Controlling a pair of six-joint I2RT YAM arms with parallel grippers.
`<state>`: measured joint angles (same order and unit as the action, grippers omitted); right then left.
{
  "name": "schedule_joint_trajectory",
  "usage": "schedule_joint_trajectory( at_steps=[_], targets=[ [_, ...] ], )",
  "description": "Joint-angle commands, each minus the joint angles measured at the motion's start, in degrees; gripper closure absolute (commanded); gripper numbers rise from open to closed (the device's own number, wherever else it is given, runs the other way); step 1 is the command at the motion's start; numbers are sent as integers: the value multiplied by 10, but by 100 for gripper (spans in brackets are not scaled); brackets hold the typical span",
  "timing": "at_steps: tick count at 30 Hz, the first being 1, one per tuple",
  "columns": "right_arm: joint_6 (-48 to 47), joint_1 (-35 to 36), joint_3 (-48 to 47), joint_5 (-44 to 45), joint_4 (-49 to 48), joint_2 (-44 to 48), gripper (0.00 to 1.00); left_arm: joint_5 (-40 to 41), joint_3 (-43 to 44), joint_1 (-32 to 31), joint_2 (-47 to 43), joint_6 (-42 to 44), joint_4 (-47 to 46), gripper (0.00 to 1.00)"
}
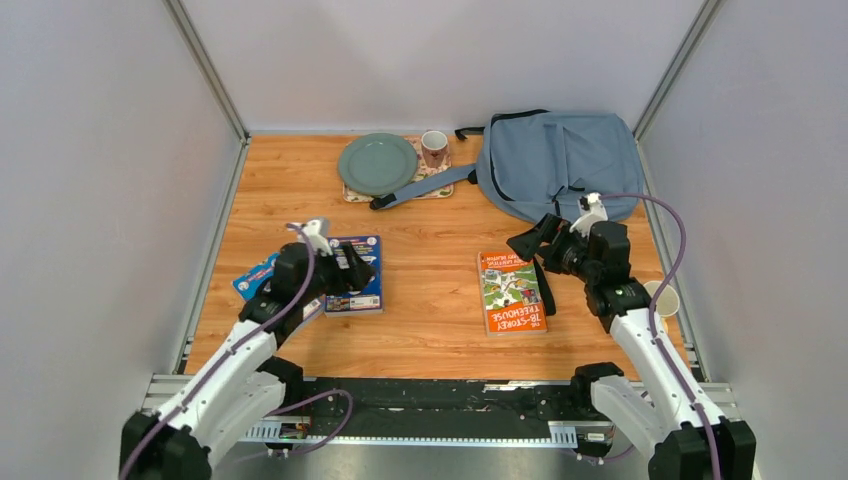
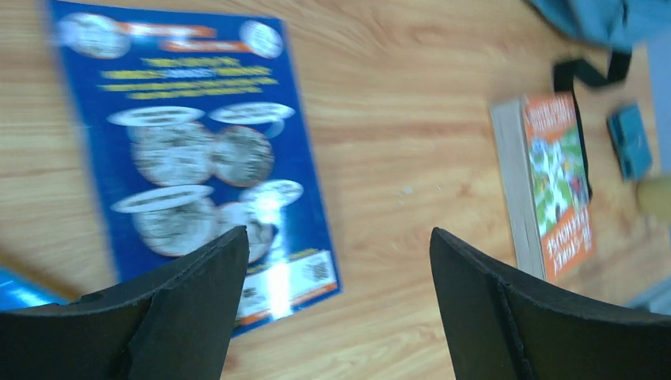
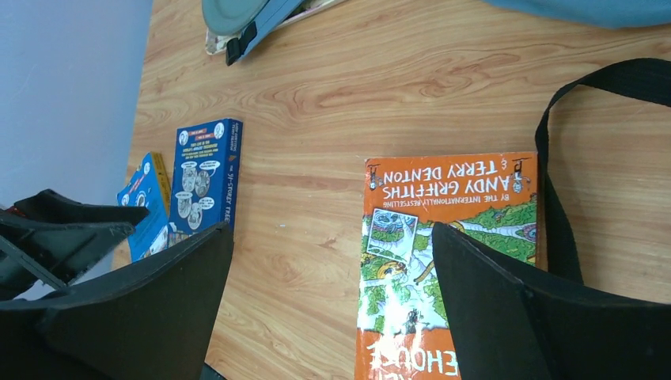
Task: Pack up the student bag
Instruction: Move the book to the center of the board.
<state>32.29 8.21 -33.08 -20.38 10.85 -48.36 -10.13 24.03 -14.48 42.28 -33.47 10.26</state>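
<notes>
The student bag (image 1: 565,165), grey-blue with black straps, lies at the back right of the table; its edge shows in the wrist views (image 2: 609,16) (image 3: 585,9). My left gripper (image 1: 352,268) hovers open over the right edge of a dark blue book (image 1: 357,285) (image 2: 198,158), nothing between its fingers (image 2: 339,237). My right gripper (image 1: 532,240) hangs open above the far end of an orange book (image 1: 512,292) (image 3: 443,229), also empty (image 3: 332,233). A black strap (image 3: 554,158) from the bag loops beside the orange book.
A green plate (image 1: 377,163) and a mug (image 1: 434,148) sit on a placemat at the back, with the bag's blue strap (image 1: 425,186) lying across it. A light blue book (image 1: 255,275) lies left of the dark one. A paper cup (image 1: 662,300) stands at the right edge.
</notes>
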Motion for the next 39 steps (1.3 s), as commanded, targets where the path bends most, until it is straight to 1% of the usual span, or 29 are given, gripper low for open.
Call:
schedule_joint_trajectory(
  at_steps=[1, 2, 3, 4, 5, 7, 9, 11, 15, 16, 19, 23, 26, 29, 33, 39],
  targets=[
    [-6, 21, -32, -9, -6, -11, 0, 87, 65, -129, 71, 3, -29, 9],
    [-7, 23, -34, -1, 0, -11, 0, 93, 73, -157, 102, -4, -36, 9],
    [-7, 25, -36, 4, 4, -10, 0, 97, 83, -169, 117, -11, -44, 9],
    [-7, 29, -37, 10, 11, -9, 0, 97, 87, -182, 132, -18, -71, 9],
    [-7, 30, -38, 17, 14, -7, 0, 98, 89, -205, 165, -36, -83, 10],
    [-6, 30, -41, 23, 20, -3, 0, 100, 107, -229, 200, -48, -94, 11],
    [-5, 30, -43, 28, 22, 2, 0, 141, 129, -251, 249, -48, -90, 11],
    [-6, 30, -44, 33, 30, 4, 0, 149, 136, -254, 285, -61, -85, 11],
    [-2, 30, -41, 44, 34, 5, 0, 150, 117, -259, 322, -77, -99, 12],
    [-1, 30, -39, 46, 31, 3, 0, 144, 116, -262, 327, -79, -128, 13],
    [9, 31, -36, 48, 19, -8, 0, 160, 124, -273, 356, -78, -110, 14],
    [20, 31, -37, 47, 15, -23, 0, 210, 112, -273, 363, -86, -61, 16],
    [24, 30, -37, 54, 15, -26, 0, 273, 91, -272, 346, -78, -36, 15],
    [29, 31, -35, 61, 15, -24, 0, 302, 81, -267, 338, -67, -12, 15],
    [34, 31, -34, 68, 17, -21, 0, 302, 65, -251, 332, -50, -2, 14],
    [35, 31, -36, 76, 24, -24, 0, 314, 30, -215, 295, -37, 9, 14]
  ],
)
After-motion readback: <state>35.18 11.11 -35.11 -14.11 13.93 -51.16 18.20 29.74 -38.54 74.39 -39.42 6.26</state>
